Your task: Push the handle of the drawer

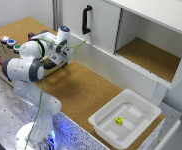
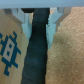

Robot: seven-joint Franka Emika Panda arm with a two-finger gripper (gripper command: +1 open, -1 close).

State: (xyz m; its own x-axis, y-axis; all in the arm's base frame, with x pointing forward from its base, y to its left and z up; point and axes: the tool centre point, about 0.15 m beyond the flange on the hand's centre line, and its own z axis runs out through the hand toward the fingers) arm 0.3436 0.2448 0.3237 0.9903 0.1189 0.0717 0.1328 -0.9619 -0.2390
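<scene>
From the exterior view, the arm (image 1: 28, 70) stands at the near corner of the table (image 1: 86, 92) on that view's left, bent over so its wrist reaches to the wooden box (image 1: 3, 52) at the table's left end. Three round buttons (image 1: 10, 42) sit in a row on the box's top, coloured red, blue and green as far as I can make out. The tool (image 1: 58, 59) is down against the side of the box, and the arm's own bulk hides part of the drawer front and its handle from here, so I cannot tell from this side how the jaws stand. A big white cabinet (image 1: 141, 30) runs along the far edge, its door carrying a long black pull (image 1: 86, 20), with an open compartment beside it. A white tray (image 1: 126, 120) sits at the table's right end holding a small yellow cube (image 1: 119, 120).

In the wrist view, the tool (image 2: 38, 24) has its two pale fingers (image 2: 25, 22) spread partway, one on each side of the handle (image 2: 36, 50), a dark bar running between them. The fingers sit close against the bar, though the blur keeps me from saying whether they touch it. Tan drawer front (image 2: 11, 30) with a blue mark (image 2: 9, 50) lies on one side, cork on the other.
</scene>
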